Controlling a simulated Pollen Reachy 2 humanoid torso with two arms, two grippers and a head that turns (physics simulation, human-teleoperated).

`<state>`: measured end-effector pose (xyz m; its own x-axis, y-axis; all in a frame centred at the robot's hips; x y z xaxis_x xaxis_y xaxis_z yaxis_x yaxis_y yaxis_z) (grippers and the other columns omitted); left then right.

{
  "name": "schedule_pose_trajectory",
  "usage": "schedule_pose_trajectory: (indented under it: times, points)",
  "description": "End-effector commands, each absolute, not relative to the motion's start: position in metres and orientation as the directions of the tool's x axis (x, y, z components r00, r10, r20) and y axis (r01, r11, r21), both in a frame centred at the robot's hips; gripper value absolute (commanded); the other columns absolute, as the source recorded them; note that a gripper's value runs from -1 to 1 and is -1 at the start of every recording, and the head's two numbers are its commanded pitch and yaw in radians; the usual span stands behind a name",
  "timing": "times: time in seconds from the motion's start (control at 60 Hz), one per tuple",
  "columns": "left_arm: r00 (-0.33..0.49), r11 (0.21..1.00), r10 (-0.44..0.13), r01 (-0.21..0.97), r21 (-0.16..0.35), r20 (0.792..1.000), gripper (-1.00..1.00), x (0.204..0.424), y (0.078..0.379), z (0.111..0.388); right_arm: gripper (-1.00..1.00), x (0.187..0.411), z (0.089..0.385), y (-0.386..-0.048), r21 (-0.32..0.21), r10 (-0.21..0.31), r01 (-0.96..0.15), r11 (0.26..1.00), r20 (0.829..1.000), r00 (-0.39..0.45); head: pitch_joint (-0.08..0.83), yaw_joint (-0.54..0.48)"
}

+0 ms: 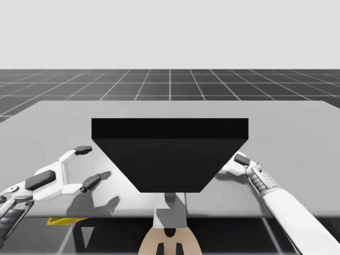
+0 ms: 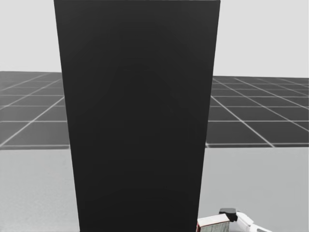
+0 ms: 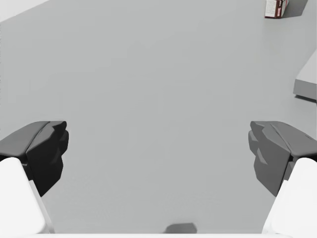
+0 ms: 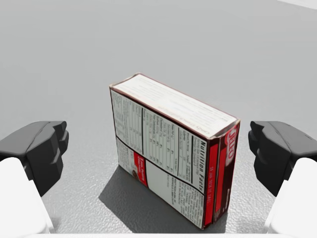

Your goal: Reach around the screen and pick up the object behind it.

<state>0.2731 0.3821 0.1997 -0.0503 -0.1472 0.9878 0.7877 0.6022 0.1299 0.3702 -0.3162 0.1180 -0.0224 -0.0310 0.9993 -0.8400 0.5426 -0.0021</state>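
Black screen (image 1: pixel 170 154) stands mid-bench and blocks the straight line to the red-and-white box (image 4: pixel 168 153), so the right arm (image 1: pixel 287 204) comes round the screen's right end, on the bench's right side. Box stands on a narrow side just behind that end. Right tool (image 4: pixel 158 148) released, fingers (image 4: pixel 39 148) spread either side of the box and both apart from it, likely lined up for a squeeze. Left tool (image 3: pixel 158 148) also released, parked over bare bench toward the left edge, out of the way. Right wrist view gives the finger gaps, high view the arm's route, head view the box edging past the screen.
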Motion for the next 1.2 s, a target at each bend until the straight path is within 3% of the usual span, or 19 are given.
schedule_pose_trajectory:
  times: [0.017, 0.133, 0.167, 0.2, 0.217, 0.233, 0.65, 1.033, 1.2]
  points:
    - [-0.047, 0.608, -0.15, 0.783, 0.13, 0.988, -1.0, 0.272, 0.384, 0.198, -1.0, 0.379, 0.111, -0.309, 0.017, -0.027, -0.862, 0.506, 1.0, 0.003, 0.162, -0.06]
    - [-0.051, 0.609, -0.151, 0.782, 0.133, 0.987, -1.0, 0.272, 0.384, 0.198, -1.0, 0.382, 0.106, -0.306, 0.015, -0.009, -0.865, 0.502, 1.0, 0.013, 0.16, -0.06]
    - [-0.051, 0.61, -0.155, 0.781, 0.136, 0.987, -1.0, 0.272, 0.384, 0.198, -0.79, 0.38, 0.105, -0.305, 0.001, -0.01, -0.856, 0.517, 1.0, -0.005, 0.159, -0.06]
    - [-0.051, 0.611, -0.159, 0.78, 0.139, 0.986, -1.0, 0.272, 0.384, 0.197, 0.57, 0.379, 0.105, -0.304, -0.009, -0.012, -0.844, 0.536, 1.0, -0.018, 0.159, -0.06]
    - [-0.051, 0.611, -0.16, 0.779, 0.139, 0.986, -1.0, 0.272, 0.384, 0.197, 0.91, 0.379, 0.105, -0.304, -0.009, -0.011, -0.845, 0.535, 1.0, -0.018, 0.16, -0.06]
    - [-0.05, 0.611, -0.161, 0.779, 0.139, 0.986, -1.0, 0.272, 0.384, 0.197, 0.97, 0.379, 0.105, -0.304, -0.007, -0.012, -0.847, 0.531, 1.0, -0.015, 0.16, -0.06]
    - [-0.053, 0.625, -0.178, 0.765, 0.155, 0.983, -1.0, 0.273, 0.385, 0.198, 1.0, 0.345, 0.124, -0.328, -0.099, 0.018, -0.823, 0.559, 0.994, -0.108, 0.157, -0.07]
    - [-0.058, 0.632, -0.173, 0.76, 0.155, 0.983, -1.0, 0.275, 0.386, 0.2, 1.0, 0.297, 0.152, -0.412, -0.149, 0.01, -0.7, 0.698, 0.98, -0.198, 0.154, -0.07]
    - [-0.06, 0.632, -0.171, 0.759, 0.156, 0.983, -1.0, 0.276, 0.385, 0.199, 1.0, 0.287, 0.166, -0.433, -0.167, 0.015, -0.66, 0.733, 0.973, -0.229, 0.152, -0.07]
